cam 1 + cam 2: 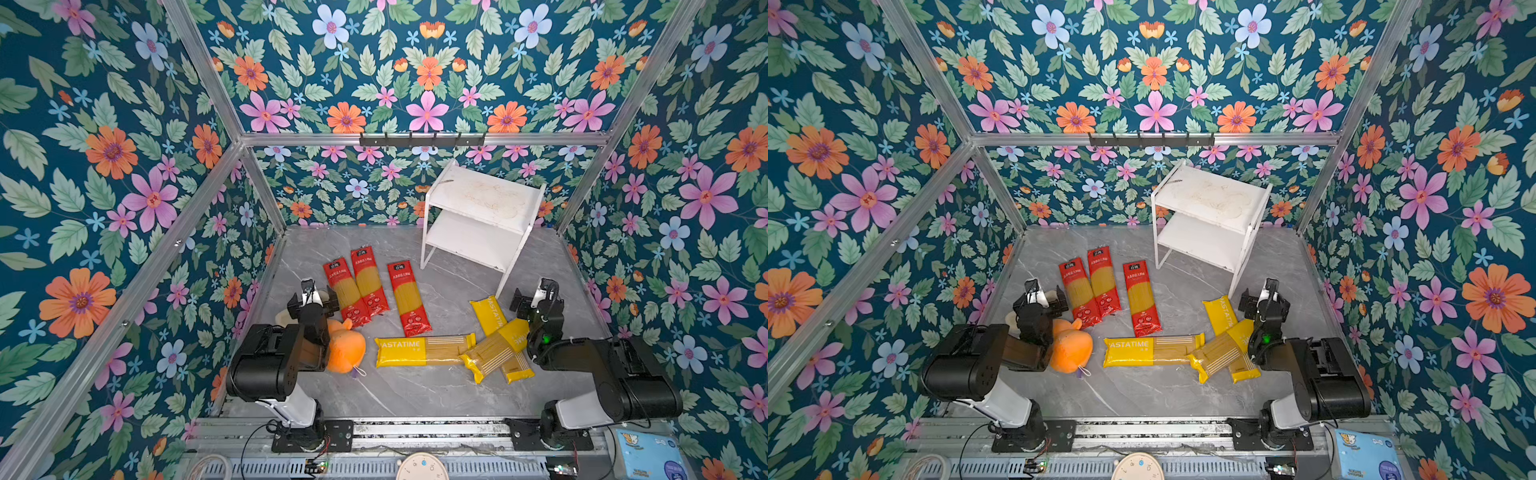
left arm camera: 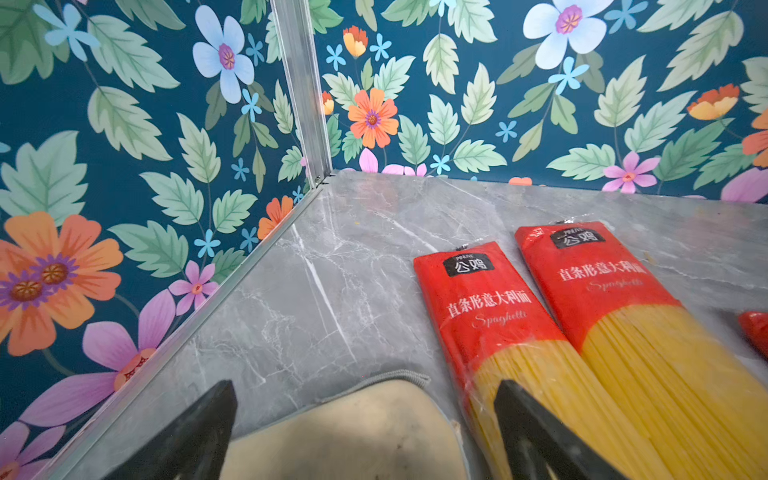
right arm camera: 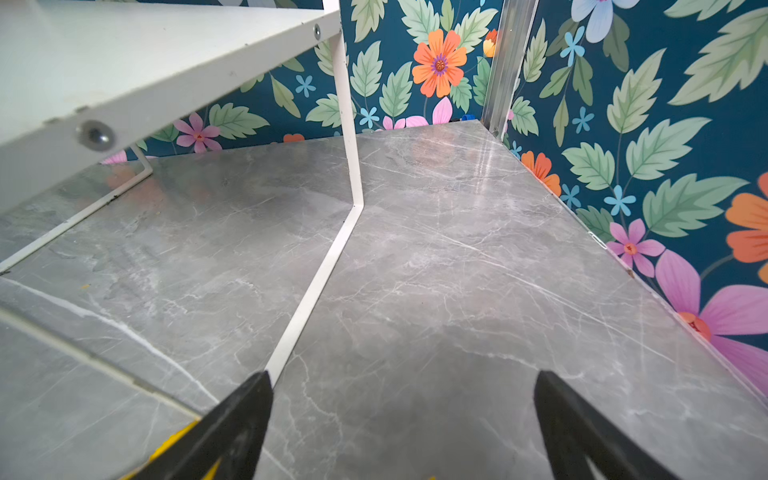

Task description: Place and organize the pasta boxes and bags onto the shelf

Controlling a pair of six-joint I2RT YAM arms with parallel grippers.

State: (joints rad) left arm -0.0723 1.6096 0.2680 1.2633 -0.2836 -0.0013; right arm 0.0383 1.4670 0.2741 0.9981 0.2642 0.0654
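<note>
In a top view three red-ended spaghetti packs (image 1: 368, 286) and three yellow PASTATIME packs (image 1: 424, 351) lie on the counter (image 1: 415, 395), none on the shelf (image 1: 482, 195). Left wrist: left tool (image 2: 365, 432) gapes empty over a beige loaf (image 2: 353, 440). Right wrist: right tool (image 3: 399, 428) gapes empty by the shelf. Packs seem stiff, slick, brittle; grip mid-length.

The left arm (image 1: 266, 365) and the right arm (image 1: 631, 382) look alike: bulky rounded black joint housings, a white lower link, a flat black base plate (image 1: 337, 432). Thin black cables (image 1: 251, 441) leave the bases. A small green light (image 1: 546, 338) glows on the right arm. The fingers (image 2: 195, 436) are black wedges.
</note>
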